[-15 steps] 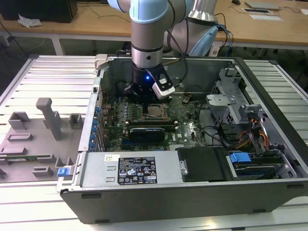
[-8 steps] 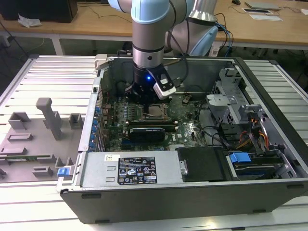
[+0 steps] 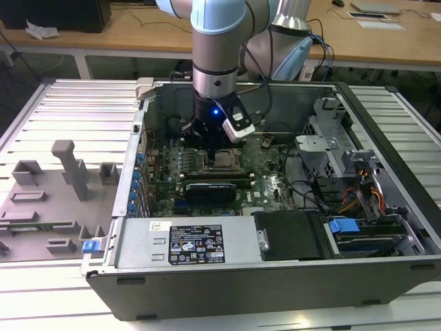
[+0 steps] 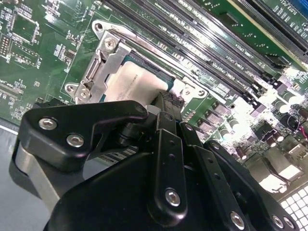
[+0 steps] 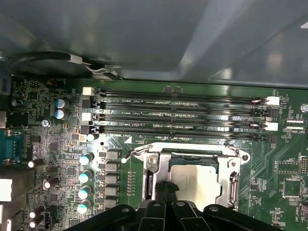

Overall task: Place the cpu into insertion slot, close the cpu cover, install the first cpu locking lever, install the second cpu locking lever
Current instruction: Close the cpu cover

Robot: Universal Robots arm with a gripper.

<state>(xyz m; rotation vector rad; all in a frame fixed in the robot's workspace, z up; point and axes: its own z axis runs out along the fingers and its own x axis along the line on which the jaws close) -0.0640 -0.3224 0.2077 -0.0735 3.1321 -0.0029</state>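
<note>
The cpu [image 5: 197,185] lies flat in its socket on the green motherboard, pale metal top up; I also see the cpu [image 4: 134,84] in the second wrist view and the cpu [image 3: 224,161] in the exterior view. The cpu cover [image 5: 233,180] is a silvery frame lying down around the chip, and the cpu cover [image 4: 98,62] looks flat there too. A thin lever rod [image 5: 187,146] runs along the socket's side nearest the memory slots. My gripper [image 5: 166,190] hangs just over the socket's edge beside the chip, fingers together with nothing between them. The gripper [image 3: 219,146] is deep inside the case.
Memory slots [image 5: 183,115] run beside the socket. Capacitors [image 5: 85,175] stand on the socket's other side. The case walls, power supply [image 3: 193,241] and drive cage [image 3: 331,152] hem in the board. A grey fixture tray [image 3: 48,193] lies at the exterior view's left.
</note>
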